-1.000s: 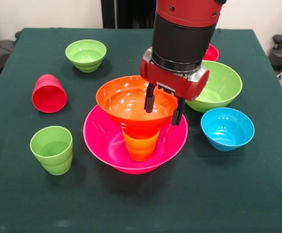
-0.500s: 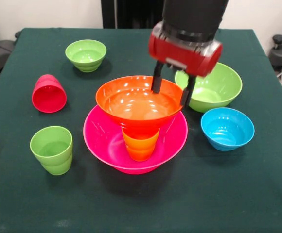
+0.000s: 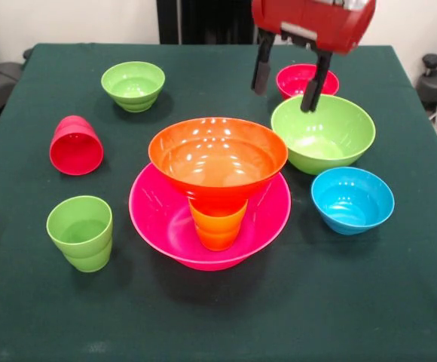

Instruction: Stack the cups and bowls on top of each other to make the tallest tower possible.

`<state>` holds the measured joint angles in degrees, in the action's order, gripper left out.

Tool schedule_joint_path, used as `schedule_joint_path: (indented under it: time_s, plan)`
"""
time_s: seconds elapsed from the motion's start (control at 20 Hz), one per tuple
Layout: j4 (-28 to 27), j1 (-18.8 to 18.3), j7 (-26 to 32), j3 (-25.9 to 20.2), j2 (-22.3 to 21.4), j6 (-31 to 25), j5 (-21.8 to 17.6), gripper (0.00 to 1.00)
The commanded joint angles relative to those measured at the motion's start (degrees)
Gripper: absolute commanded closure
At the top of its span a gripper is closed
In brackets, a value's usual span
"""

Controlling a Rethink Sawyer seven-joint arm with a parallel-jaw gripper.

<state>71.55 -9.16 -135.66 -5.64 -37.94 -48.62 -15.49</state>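
Nearest you, the tower point(image 3: 211, 197) stood mid-worktop point(image 3: 218, 317): pink bowl point(image 3: 158, 219), orange cup point(image 3: 218, 223), orange bowl point(image 3: 217, 160) on top. Beyond it your claw point(image 3: 286, 75) hung open and empty above the large green bowl point(image 3: 324, 133); you needed a centred, level rim grip.

A glossy red wrist housing point(image 3: 313, 21) carries two slim black fingers point(image 3: 263, 66).

The tool point(image 3: 286, 81) has risen, empty, off the orange bowl point(image 3: 218, 157).
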Motion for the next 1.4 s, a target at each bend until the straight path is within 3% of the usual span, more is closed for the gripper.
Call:
schedule_joint_path:
  time_s: [0.05,0.3,0.6,0.95,1.2,1.3,1.4]
  plan:
    - [10.1,1.6,-0.6,0.1,-2.7,-2.2,0.1,0.0]
    - [15.6,2.7,-2.0,0.6,-4.4,-0.2,1.4,0.0]
    - [26.0,3.5,-1.8,1.4,-8.7,4.2,2.0,0.0]
    - [39.9,0.2,5.1,1.2,-16.2,13.2,-2.2,0.0]
    - [45.2,-3.7,8.5,-0.6,-20.4,16.7,-2.9,0.0]
    - [46.5,-5.4,9.2,-0.8,-20.7,20.3,-5.1,0.0]
    - [47.3,-7.5,12.5,-1.7,-22.7,18.8,-5.9,0.0]
